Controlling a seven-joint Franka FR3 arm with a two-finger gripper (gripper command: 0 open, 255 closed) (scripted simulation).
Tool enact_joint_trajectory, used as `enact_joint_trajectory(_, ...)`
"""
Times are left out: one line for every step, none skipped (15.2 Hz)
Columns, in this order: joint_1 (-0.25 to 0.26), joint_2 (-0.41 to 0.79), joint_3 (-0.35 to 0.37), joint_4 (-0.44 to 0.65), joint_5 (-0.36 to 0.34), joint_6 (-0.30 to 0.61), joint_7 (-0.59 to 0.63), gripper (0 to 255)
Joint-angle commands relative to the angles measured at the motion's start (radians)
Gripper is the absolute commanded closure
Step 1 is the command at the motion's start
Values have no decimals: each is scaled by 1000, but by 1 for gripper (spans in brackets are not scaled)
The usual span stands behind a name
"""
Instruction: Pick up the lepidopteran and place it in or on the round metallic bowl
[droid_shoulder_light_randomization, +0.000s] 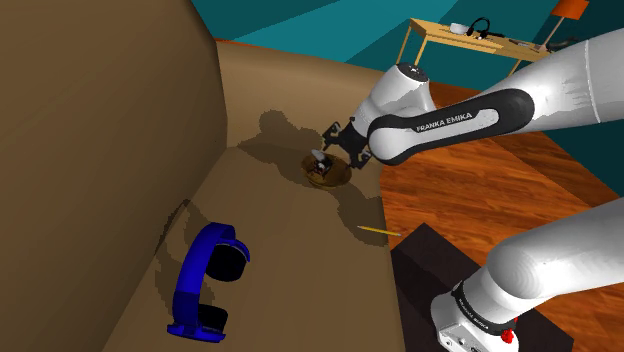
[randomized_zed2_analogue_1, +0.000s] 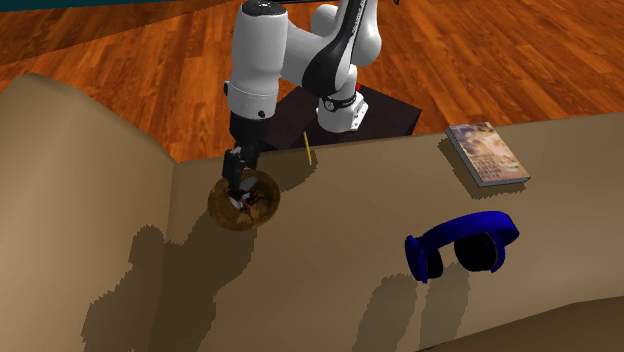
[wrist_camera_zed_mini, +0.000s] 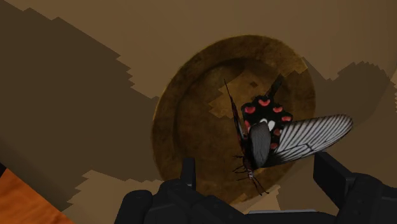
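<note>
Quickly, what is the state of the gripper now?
Gripper: open, fingers apart; the butterfly between them is not clasped, over the round brown bowl.

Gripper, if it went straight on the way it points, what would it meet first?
Likely the butterfly between the gripper's open fingers, then the brown bowl behind it; depth is unclear.

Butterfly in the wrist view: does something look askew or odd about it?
Yes. The butterfly over the brown bowl looks lopsided: one grey striped wing spreads toward one finger, and no matching wing spreads on the other side. The open gripper does not touch it.
</note>
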Motion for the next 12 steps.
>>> enact_joint_trajectory(0,0,0,0,0,0,0,0)
enact_joint_trajectory(15,-39,-14,0,20,-38,-14,0)
enact_joint_trajectory(27,-77,-28,2,36,-77,-26,0)
enact_joint_trajectory(38,-114,-40,5,48,-116,-35,0)
enact_joint_trajectory(46,-141,-50,8,55,-147,-40,0)
enact_joint_trajectory(46,-141,-50,8,55,-147,-40,0)
enact_joint_trajectory(47,-141,-51,8,55,-147,-40,0)
enact_joint_trajectory(47,-141,-51,8,55,-147,-40,0)
enact_joint_trajectory(47,-141,-51,8,55,-147,-40,0)
enact_joint_trajectory(47,-141,-51,8,55,-147,-40,0)
enact_joint_trajectory(47,-141,-51,8,55,-147,-40,0)
enact_joint_trajectory(47,-141,-51,8,55,-147,-40,0)
